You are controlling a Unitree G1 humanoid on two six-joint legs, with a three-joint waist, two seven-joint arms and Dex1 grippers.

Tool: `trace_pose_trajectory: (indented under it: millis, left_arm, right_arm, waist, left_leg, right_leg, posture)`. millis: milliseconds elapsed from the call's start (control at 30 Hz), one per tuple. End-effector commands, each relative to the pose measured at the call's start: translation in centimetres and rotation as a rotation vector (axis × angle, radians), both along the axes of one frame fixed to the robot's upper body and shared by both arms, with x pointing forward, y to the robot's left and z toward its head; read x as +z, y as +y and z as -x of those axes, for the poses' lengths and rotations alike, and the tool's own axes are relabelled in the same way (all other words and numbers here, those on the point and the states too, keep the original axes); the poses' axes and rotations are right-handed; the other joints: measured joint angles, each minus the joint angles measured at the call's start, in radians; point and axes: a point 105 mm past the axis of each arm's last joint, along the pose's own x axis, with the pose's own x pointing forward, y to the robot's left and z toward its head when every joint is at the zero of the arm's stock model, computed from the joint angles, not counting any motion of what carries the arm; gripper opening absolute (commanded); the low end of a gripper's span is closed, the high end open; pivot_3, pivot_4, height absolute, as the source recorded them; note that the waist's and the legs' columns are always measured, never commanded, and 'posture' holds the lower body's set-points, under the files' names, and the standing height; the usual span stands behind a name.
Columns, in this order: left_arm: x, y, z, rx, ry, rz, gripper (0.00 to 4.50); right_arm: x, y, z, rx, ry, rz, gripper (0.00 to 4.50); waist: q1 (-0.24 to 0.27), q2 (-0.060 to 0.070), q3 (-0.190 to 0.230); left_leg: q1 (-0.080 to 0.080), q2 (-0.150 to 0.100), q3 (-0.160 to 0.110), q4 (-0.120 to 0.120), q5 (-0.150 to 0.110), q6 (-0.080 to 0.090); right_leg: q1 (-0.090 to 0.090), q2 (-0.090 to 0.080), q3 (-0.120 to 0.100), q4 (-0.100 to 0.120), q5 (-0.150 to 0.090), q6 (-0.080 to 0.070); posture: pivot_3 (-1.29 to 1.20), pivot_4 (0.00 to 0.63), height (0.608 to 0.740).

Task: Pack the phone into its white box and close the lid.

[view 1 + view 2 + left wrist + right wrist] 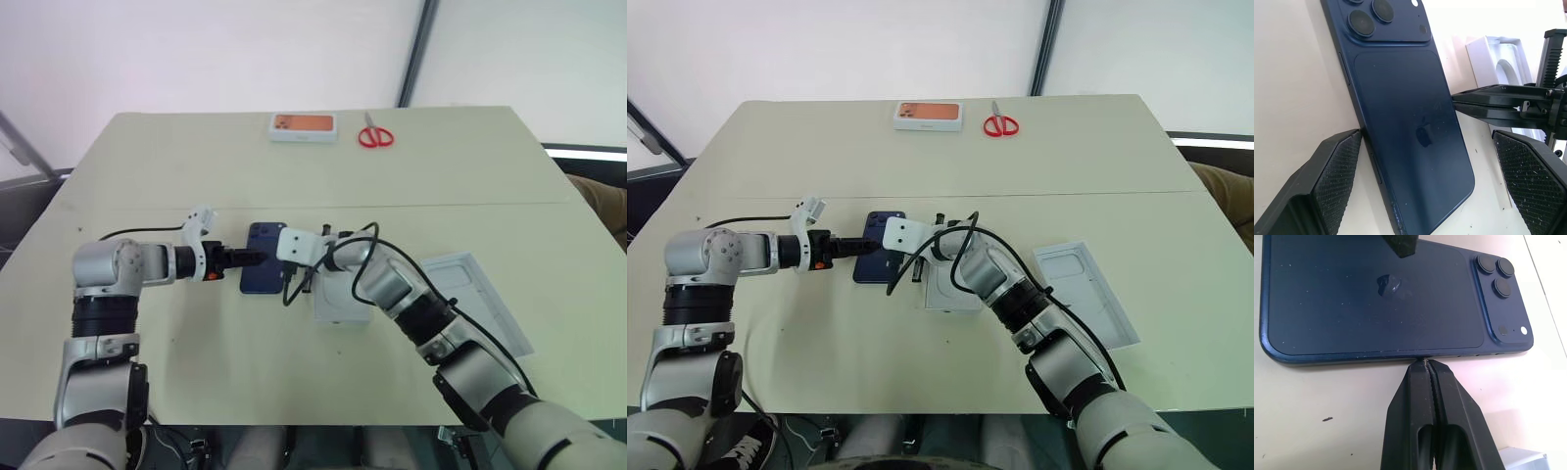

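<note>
Closed right gripper (1426, 363) braces dark navy-blue smartphone (263, 258) at its 3 o'clock edge; wide-open left gripper (250, 258) should straddle both long edges squarely before pinching.

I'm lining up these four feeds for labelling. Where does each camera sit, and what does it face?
Left and right eye views: on the head, looking down over the table; both arms show, meeting at the phone.
Left wrist view: on the left wrist, along the open left gripper straddling the phone; the right gripper crosses it.
Right wrist view: on the right wrist, along the shut right gripper at the phone's edge.
Shared: all four show the phone, camera bump up.
</note>
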Motion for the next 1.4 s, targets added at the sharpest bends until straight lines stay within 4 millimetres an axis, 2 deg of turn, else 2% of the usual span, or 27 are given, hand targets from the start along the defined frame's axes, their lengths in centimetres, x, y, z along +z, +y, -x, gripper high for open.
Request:
trace_pose_trajectory:
  millis: [33, 167, 333, 467, 633, 800, 1033, 1167, 1267, 1400]
  left_arm:
    - [-0.8, -4.0, 1.0, -0.136, 0.075, 0.039, 4.5]
    - [0.2, -3.3, 0.6, -0.112, 0.041, -0.004, 4.5]
    - [0.5, -2.4, 0.6, -0.09, 0.04, -0.046, 4.5]
    - [1.9, -3.1, 0.0, -0.088, 0.013, -0.014, 4.5]
    - [1.1, -3.5, 0.3, -0.077, 0.044, -0.026, 4.5]
    - [1.4, -4.8, 0.9, -0.086, 0.054, -0.025, 4.5]
    - [0.4, -4.9, 1.3, -0.055, 0.083, 0.003, 4.5]
    - [1.9, -4.9, -0.1, 0.006, 0.066, 0.09, 4.5]
    - [2.6, -5.5, 0.0, -0.017, 0.058, 0.148, 4.5]
    - [2.6, -5.2, 0.1, -0.008, 0.068, 0.183, 4.5]
  right_arm:
    - [0.5, 2.3, 1.2, 0.082, -0.013, -0.038, 0.05]
    - [0.5, 2.4, 1.2, 0.082, -0.01, -0.037, 0.05]
    - [0.7, 2.0, 1.0, 0.075, -0.012, -0.036, 0.05]
    - [0.6, 2.0, 1.0, 0.076, -0.011, -0.035, 0.05]
    - [0.7, 2.2, 1.0, 0.074, -0.015, -0.042, 0.05]
    - [0.6, 2.0, 1.0, 0.071, -0.016, -0.04, 0.05]
    - [0.5, 2.1, 1.1, 0.074, -0.013, -0.042, 0.05]
    - [0.4, 2.0, 1.1, 0.071, -0.014, -0.04, 0.05]
    - [0.5, 2.0, 1.1, 0.07, -0.014, -0.041, 0.05]
    - [0.5, 2.0, 1.0, 0.067, -0.014, -0.04, 0.05]
  waist:
    - [0.0, 0.0, 0.0]
    - [0.0, 0.0, 0.0]
    - [-0.008, 0.0, 0.0]
    - [-0.012, -0.001, 0.0]
    - [-0.015, -0.001, 0.0]
    - [-0.014, -0.001, 0.001]
    - [-0.014, -0.001, 0.0]
    - [-0.013, -0.001, 0.0]
    - [-0.015, -0.002, 0.001]
    - [-0.033, -0.004, 0.003]
  left_leg:
    - [0.0, 0.0, 0.0, 0.0, 0.0, 0.0]
    - [0.0, 0.0, 0.0, 0.0, 0.0, 0.0]
    - [0.0, 0.0, 0.0, -0.001, 0.0, 0.0]
    - [0.0, 0.0, 0.0, -0.001, 0.0, 0.0]
    - [0.0, 0.0, 0.0, -0.002, 0.0, 0.0]
    - [0.0, 0.0, 0.0, -0.001, 0.0, 0.0]
    - [0.0, 0.0, 0.0, -0.002, 0.0, 0.0]
    - [0.0, 0.0, 0.0, -0.002, 0.0, 0.0]
    - [0.0, 0.0, 0.0, -0.001, 0.0, 0.0]
    - [-0.003, 0.002, 0.001, -0.003, 0.001, -0.003]
  right_leg:
    - [0.0, 0.0, 0.0, 0.0, 0.0, 0.0]
    - [0.0, 0.0, 0.0, 0.0, 0.0, 0.0]
    - [0.0, 0.0, 0.0, 0.0, 0.0, 0.0]
    - [0.0, 0.0, 0.0, -0.001, 0.0, 0.0]
    - [-0.001, 0.0, 0.0, -0.001, 0.0, 0.0]
    - [0.0, 0.0, 0.0, -0.001, 0.0, 0.0]
    - [0.0, 0.0, 0.0, -0.001, 0.0, 0.0]
    - [0.0, 0.0, 0.0, -0.001, 0.0, 0.0]
    - [0.0, 0.0, -0.001, -0.001, 0.0, 0.0]
    - [-0.001, 0.001, 0.001, -0.001, 0.0, 0.0]
  posture:
    - [0.0, 0.15, 0.74]
    - [0.0, 0.15, 0.74]
    - [0.0, 0.15, 0.74]
    - [0.0, 0.15, 0.74]
    - [0.0, 0.15, 0.74]
    - [0.0, 0.15, 0.74]
    - [0.0, 0.15, 0.74]
    - [0.0, 0.15, 0.74]
    - [0.0, 0.15, 0.74]
    - [0.0, 0.15, 0.74]
